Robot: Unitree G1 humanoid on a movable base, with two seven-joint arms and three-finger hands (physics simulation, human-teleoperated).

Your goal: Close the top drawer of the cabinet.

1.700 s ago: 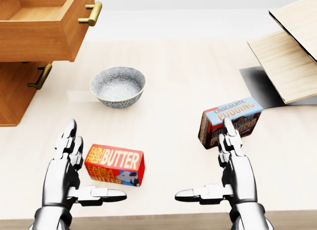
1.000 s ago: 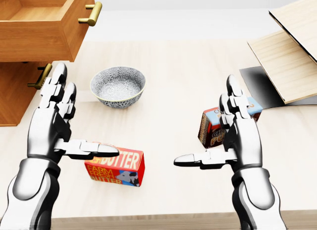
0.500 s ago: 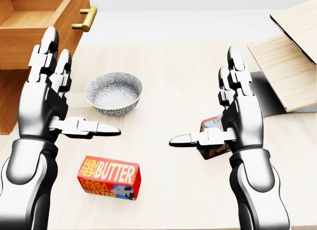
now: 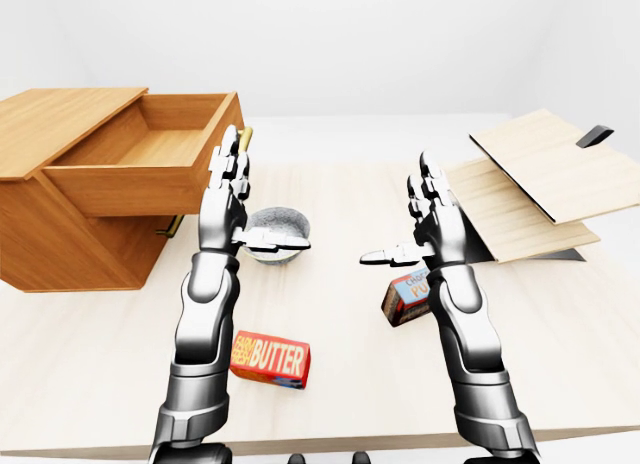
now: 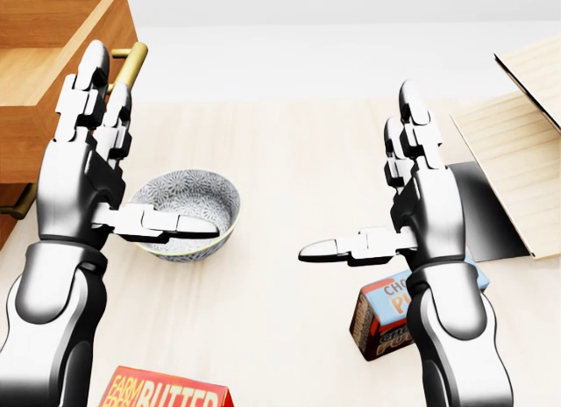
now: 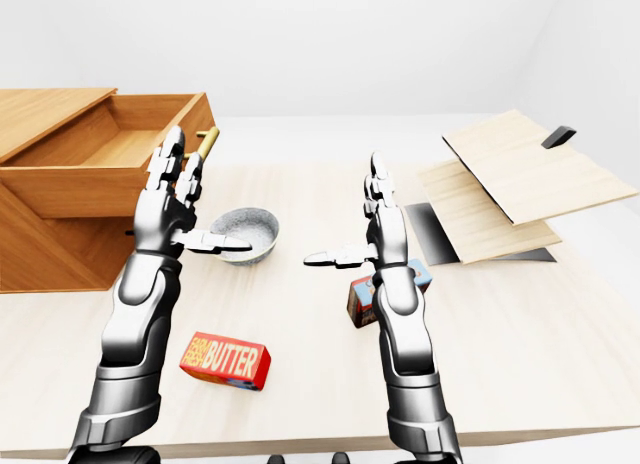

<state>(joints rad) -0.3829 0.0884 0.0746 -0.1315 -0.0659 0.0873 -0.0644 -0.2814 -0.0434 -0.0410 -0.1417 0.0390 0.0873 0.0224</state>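
Approach step: my left hand, fingers spread and empty, is raised beside the top drawer, which stands pulled out at upper left. My right hand is likewise spread. Next I would judge a flat push on the drawer's face.

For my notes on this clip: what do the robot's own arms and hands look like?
Both arms are glossy silver-grey metal shells with darker seams at the joints. The left hand and right hand each have four segmented fingers and a thumb with rounded tips and black gaps between the links. No cables, markings or sleeves show.
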